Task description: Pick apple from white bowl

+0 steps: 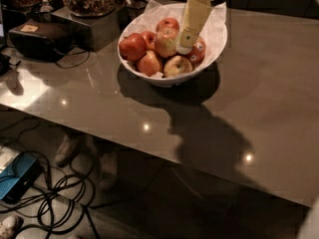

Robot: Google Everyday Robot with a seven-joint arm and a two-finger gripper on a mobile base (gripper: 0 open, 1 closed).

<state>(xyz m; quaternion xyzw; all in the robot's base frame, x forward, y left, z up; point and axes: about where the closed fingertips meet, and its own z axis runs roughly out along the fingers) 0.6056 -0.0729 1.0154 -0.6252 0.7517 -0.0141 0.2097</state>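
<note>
Gripper (184, 43) slants down from worktop (264, 83) far edge into white bowl (167, 80), tip beside apple (165, 41); jaws' state: cannot tell.

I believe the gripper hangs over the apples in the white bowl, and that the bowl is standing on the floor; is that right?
Not quite. The white bowl stands on the grey table, not on the floor; the cables lie down there. The camera view shows this. The rest holds: the gripper hangs over the apples in the bowl.
</note>
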